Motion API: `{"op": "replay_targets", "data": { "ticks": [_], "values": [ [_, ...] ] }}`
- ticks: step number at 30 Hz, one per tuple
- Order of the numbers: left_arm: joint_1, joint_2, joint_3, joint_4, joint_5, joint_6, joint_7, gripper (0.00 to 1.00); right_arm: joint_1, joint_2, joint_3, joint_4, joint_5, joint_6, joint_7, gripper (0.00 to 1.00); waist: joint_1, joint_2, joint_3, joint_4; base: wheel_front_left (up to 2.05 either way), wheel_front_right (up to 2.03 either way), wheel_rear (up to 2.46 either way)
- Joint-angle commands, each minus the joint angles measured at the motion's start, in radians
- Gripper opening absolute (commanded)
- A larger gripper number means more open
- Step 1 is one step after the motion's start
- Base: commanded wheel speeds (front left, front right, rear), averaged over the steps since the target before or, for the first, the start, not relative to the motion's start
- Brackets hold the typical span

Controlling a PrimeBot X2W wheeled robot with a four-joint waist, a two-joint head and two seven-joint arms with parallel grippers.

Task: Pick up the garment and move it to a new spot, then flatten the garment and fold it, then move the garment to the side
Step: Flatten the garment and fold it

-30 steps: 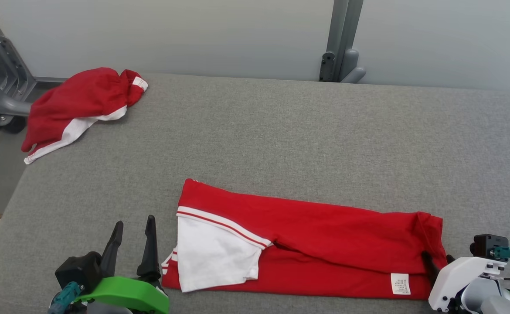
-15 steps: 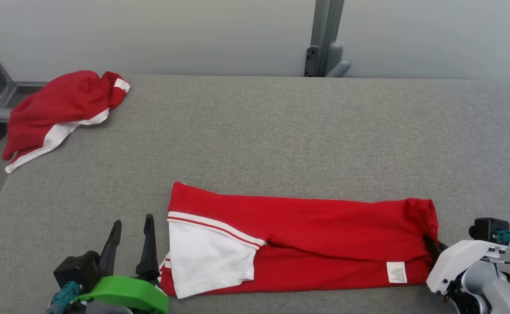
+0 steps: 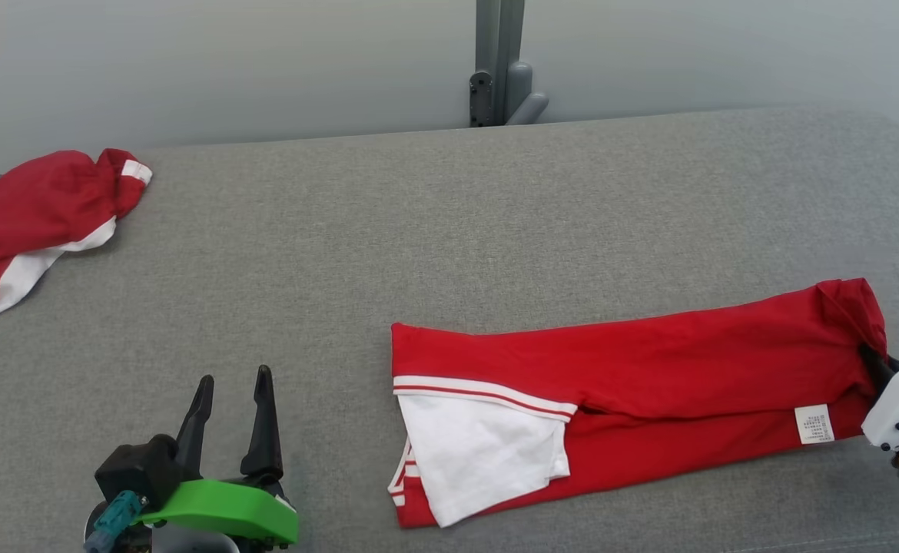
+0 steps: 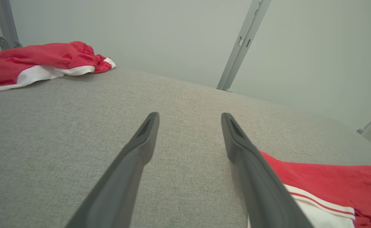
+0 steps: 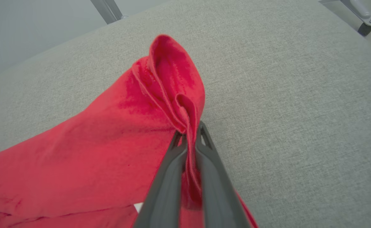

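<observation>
The garment [image 3: 649, 361] is a red shirt folded into a long strip, its white sleeve on top at the left, and it lies on the grey padded table [image 3: 434, 230]. My right gripper [image 3: 874, 362] is shut on the strip's right end, at the picture's right edge. In the right wrist view the right gripper [image 5: 189, 133] pinches a bunched fold of the garment [image 5: 109, 142] between its fingers. My left gripper [image 3: 234, 376] stands open at the lower left, apart from the cloth. The left wrist view shows the left gripper [image 4: 189, 116] with nothing between its fingers and the garment [image 4: 331, 177] to its right.
A second red and white garment [image 3: 27, 207] lies crumpled at the table's far left corner, seen too in the left wrist view [image 4: 39, 57]. A grey metal post [image 3: 499, 69] stands behind the table's back edge. The table's edge curves down at the far right corner.
My right gripper has shut on the garment's right end and dragged the strip rightward across the table, away from my left gripper. The head camera has turned right. The left gripper stayed open.
</observation>
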Motion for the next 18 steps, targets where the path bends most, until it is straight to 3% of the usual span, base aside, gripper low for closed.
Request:
{"op": "replay_targets", "data": {
  "ticks": [1,11,18],
  "values": [
    [-0.013,-0.004,0.005,-0.002,0.013,-0.004,-0.003,1.0,-0.009,-0.013,-0.016,-0.01,-0.012,-0.002,0.008,0.0,0.0,0.0119,0.012,-0.026,0.0,0.0,0.0],
    [-0.031,-0.009,0.018,0.022,0.062,-0.021,-0.002,1.0,0.032,0.018,-0.052,-0.103,-0.02,-0.002,0.066,0.0,0.0,0.0119,0.003,-0.044,0.0,0.0,0.0],
    [-0.015,0.016,0.069,0.033,0.087,-0.017,-0.003,1.0,0.066,0.077,-0.042,-0.271,0.059,-0.001,0.147,0.0,0.0,0.0119,-0.018,-0.023,0.0,0.0,0.0]
  ]
}}
